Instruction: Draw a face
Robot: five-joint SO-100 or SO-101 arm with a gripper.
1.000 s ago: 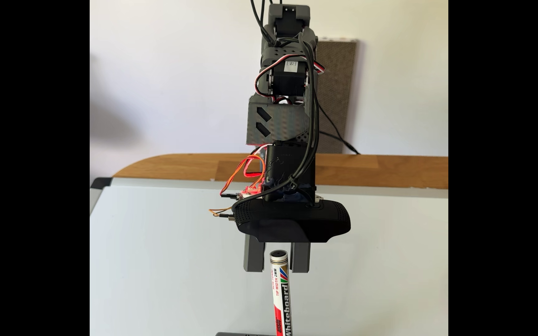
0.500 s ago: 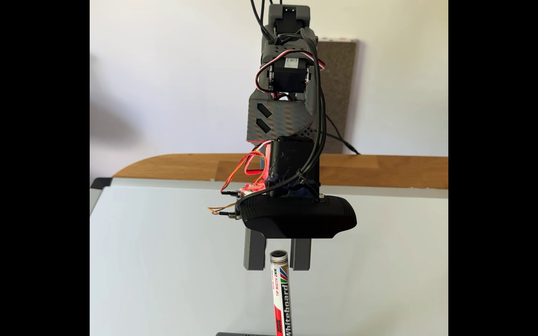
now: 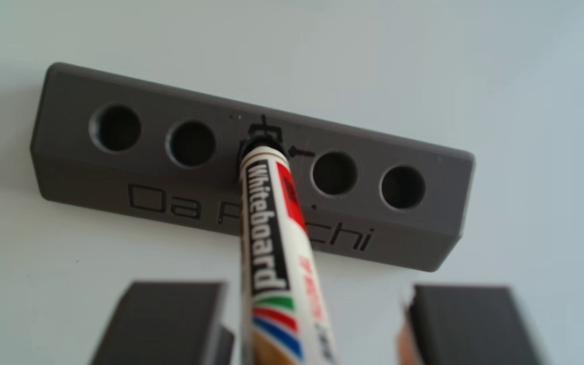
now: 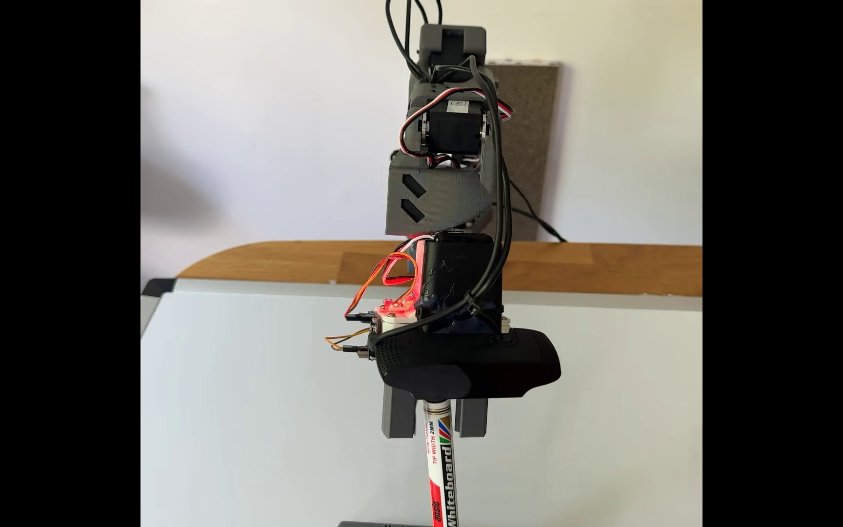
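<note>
Zero strokes on the whiteboard (image 4: 257, 405) so far: no face drawn yet, board bare wherever it shows in the fixed view. Task is at the very start, judging by that: pen not yet picked up.

Marker (image 4: 442, 466) stands nearly upright in the middle hole of the grey block (image 3: 73, 168), tip down, four other holes empty. In the fixed view just a sliver of the block (image 4: 384, 523) shows at the bottom edge, below the gripper.

Gripper (image 4: 434, 430) is spread wide, holding nothing; marker's top end sits between the two fingers (image 4: 399, 418), closer to the right one in the fixed view, w/ a gap either side. In the other view the gripper (image 3: 315, 323) fingers flank the marker (image 3: 273, 228) barrel, left one near touching, right one well apart; contact can't be told, too blurry.

Vs 0.5 s ago: gripper has moved level toward the marker, so the marker cap, then clear below the webcam (image 4: 470, 362), is now tucked up under it and between the fingers. Opening looks abt the same. Marker and block unmoved.

Left to do: close on marker, lift it out, draw the whole face.
</note>
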